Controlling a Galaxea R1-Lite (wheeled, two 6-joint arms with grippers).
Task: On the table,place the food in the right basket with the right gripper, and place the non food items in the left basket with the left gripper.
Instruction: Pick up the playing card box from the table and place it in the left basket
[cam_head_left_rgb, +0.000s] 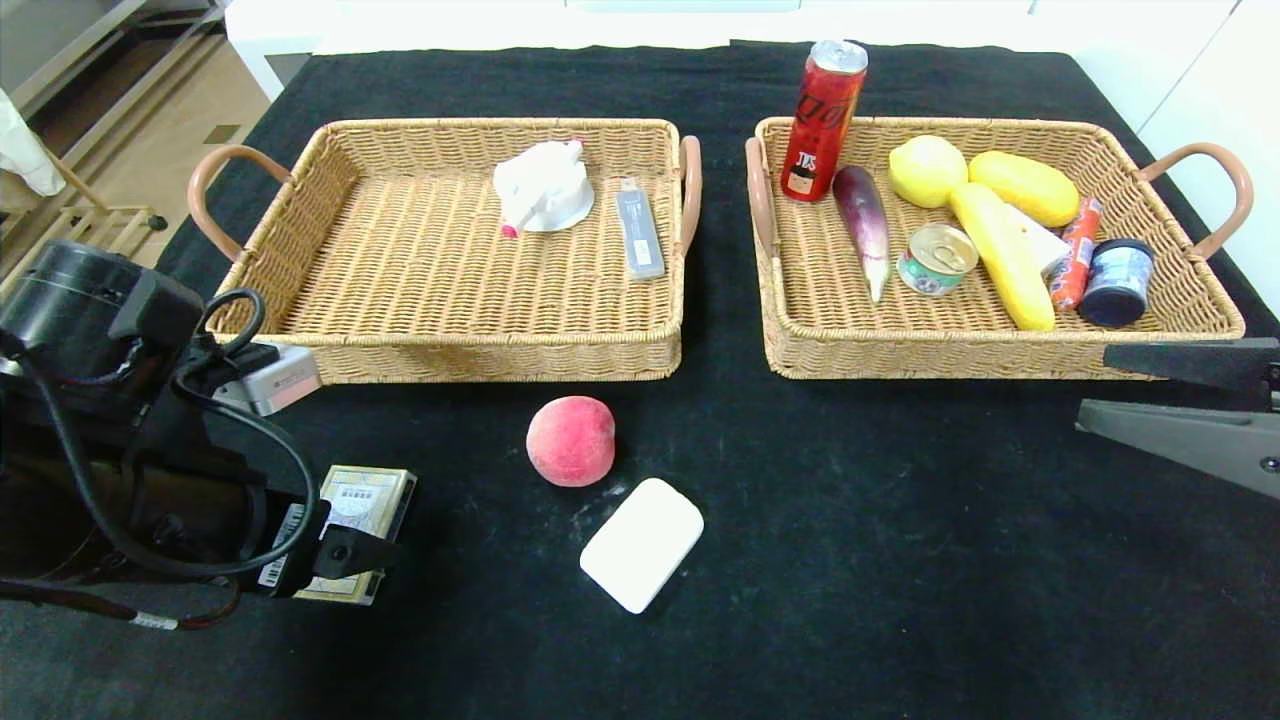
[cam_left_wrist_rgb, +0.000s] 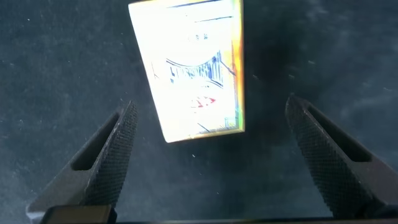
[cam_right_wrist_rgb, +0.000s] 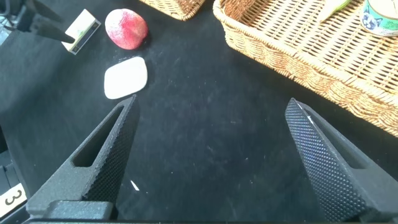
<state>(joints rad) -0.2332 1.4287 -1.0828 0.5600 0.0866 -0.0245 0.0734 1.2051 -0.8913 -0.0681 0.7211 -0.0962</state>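
On the black counter in the head view, a peach and a white soap bar lie at 6 o'clock from the left basket; the right basket holds food. The left gripper hangs over a card box; the right gripper waits at 3 o'clock.

Left wrist view: jaws wide apart, box between them, untouched.

Right wrist view: jaws open, empty; the soap bar lies between them and the peach.

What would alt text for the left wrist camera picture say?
The left hand hangs open above a small printed box lying on the black cloth. Its two dark textured fingers stand wide apart, touching nothing, the box lying just beyond their tips.
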